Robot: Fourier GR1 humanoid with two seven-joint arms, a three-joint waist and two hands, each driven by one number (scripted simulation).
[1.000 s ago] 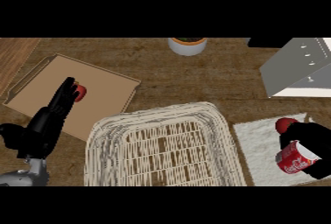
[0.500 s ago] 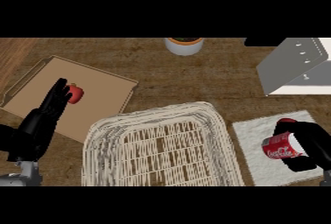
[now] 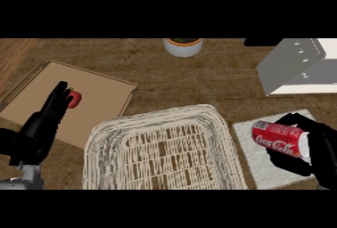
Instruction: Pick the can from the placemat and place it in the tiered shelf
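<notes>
Red Coca-Cola can point(image 3: 280, 138), tilted, lies in the right hand point(image 3: 314, 152) at four o'clock, fingers curled round it above the placemat point(image 3: 265, 165). Left hand point(image 3: 47, 119) at nine o'clock, fingers straight, partly hides something red.

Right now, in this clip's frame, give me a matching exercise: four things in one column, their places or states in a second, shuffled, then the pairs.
Things:
1. can
2. wicker basket
3. white pot
4. left robot hand

Places or states:
A. at the far edge of the counter
B. fingers straight, over the brown tray, next to a small red thing
C. tilted, held in the right robot hand above the placemat
D. in the middle, between tray and placemat

Pairs: 1-C, 2-D, 3-A, 4-B
</notes>
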